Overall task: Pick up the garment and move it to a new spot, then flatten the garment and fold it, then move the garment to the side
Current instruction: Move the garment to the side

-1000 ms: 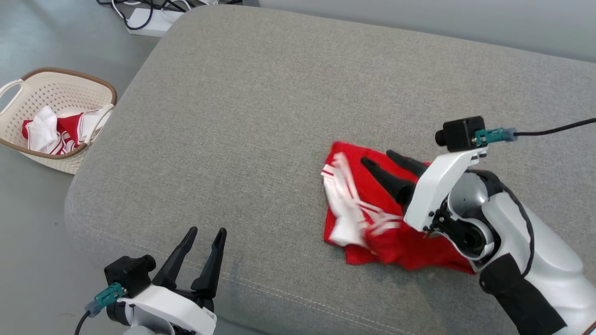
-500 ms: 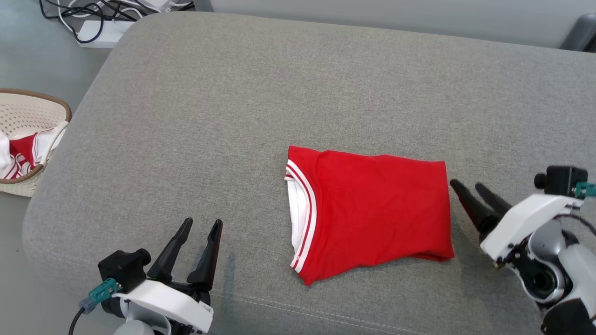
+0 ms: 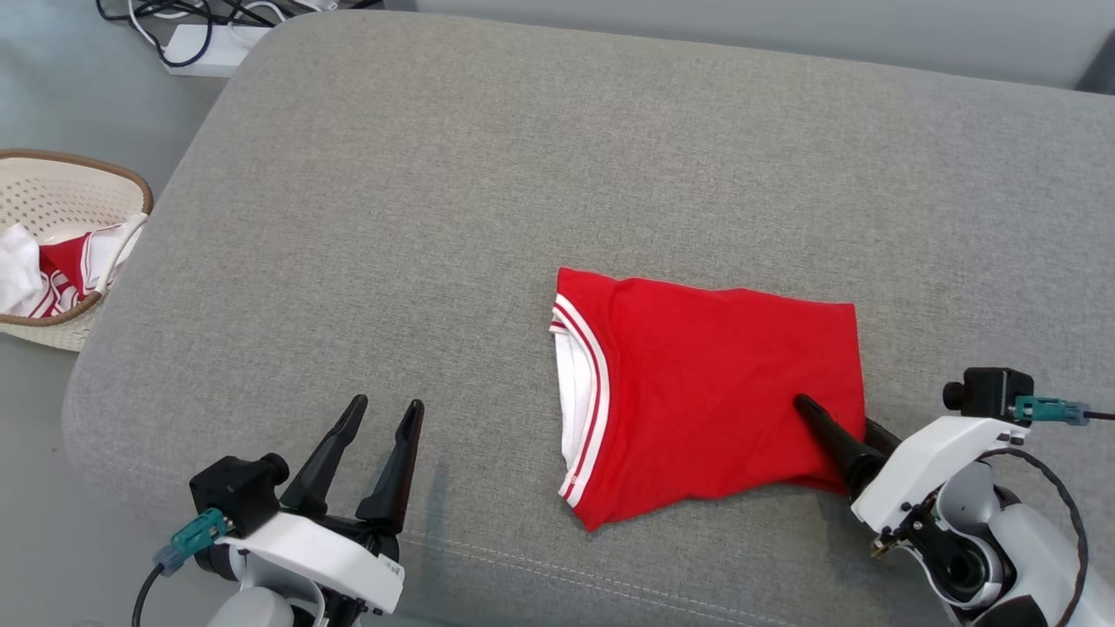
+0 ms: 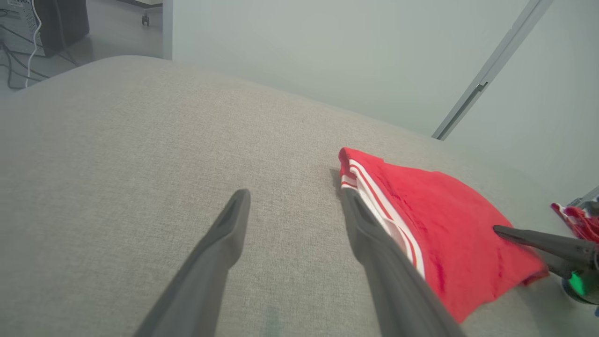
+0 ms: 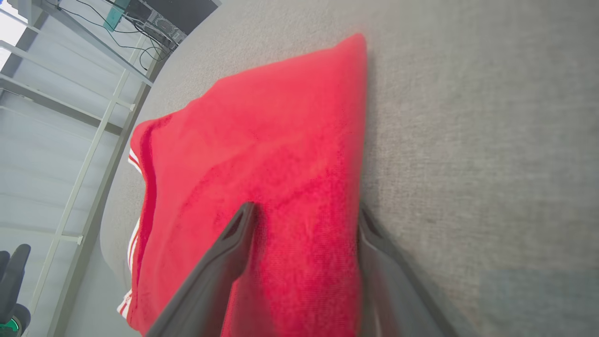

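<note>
Since the earlier frame the right gripper (image 3: 834,414) has come in from bare cushion to the lower right corner of the red garment (image 3: 714,401).

Folded into a rectangle with white striped trim at its left, the red garment lies flat at centre right of the head view, on the grey sofa cushion (image 3: 435,218). One right-gripper finger rests over the cloth and the other runs along its edge, jaws spread wide, likely lined up to pinch the fold and drag it aside. At lower left the left gripper (image 3: 388,402) hovers spread and empty, clear of the work. A basket (image 3: 61,196) of clothes sits far left.
</note>
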Robot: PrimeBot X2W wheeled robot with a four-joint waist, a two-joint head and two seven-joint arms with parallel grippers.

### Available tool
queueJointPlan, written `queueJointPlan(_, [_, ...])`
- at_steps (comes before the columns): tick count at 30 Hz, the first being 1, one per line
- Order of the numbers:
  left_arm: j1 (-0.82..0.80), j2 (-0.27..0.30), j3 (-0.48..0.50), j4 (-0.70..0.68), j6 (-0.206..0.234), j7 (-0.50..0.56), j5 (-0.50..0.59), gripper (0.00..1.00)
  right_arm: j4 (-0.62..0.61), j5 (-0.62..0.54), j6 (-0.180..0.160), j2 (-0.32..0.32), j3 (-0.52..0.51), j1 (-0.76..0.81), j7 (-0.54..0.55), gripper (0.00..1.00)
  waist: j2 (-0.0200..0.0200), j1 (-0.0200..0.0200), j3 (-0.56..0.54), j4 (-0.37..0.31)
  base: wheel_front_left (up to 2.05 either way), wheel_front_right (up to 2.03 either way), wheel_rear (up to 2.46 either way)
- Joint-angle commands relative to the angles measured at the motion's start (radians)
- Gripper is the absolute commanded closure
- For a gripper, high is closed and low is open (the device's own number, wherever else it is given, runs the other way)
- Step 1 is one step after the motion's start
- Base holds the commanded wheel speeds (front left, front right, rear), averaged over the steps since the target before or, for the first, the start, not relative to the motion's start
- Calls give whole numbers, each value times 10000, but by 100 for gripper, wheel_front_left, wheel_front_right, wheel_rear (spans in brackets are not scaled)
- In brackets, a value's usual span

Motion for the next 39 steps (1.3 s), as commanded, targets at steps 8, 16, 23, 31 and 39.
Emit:
queueJointPlan(8, [-234,213,344,-118,4,-59,43,0,334,24,44,242,411,-453,-423,100,0,0,-195,248,0,0,0])
queueJointPlan(16, [-12,397,326,-136,4,-59,97,0,383,253,44,-2,261,-391,-1394,100,0,0,-637,-342,0,0,0])
queueJointPlan(23, [-7,535,56,-163,4,-59,77,0,391,477,44,-194,258,39,-1703,100,0,0,-1054,-1603,0,0,0])
queueJointPlan(31, [-22,514,-15,-229,4,-59,55,0,248,979,44,-289,304,613,-1639,100,0,0,-1258,-3397,0,0,0])
queueJointPlan(39, [83,438,105,-253,4,-59,49,0,255,1070,44,-418,370,707,-1649,100,0,0,-1181,-4475,0,0,0])
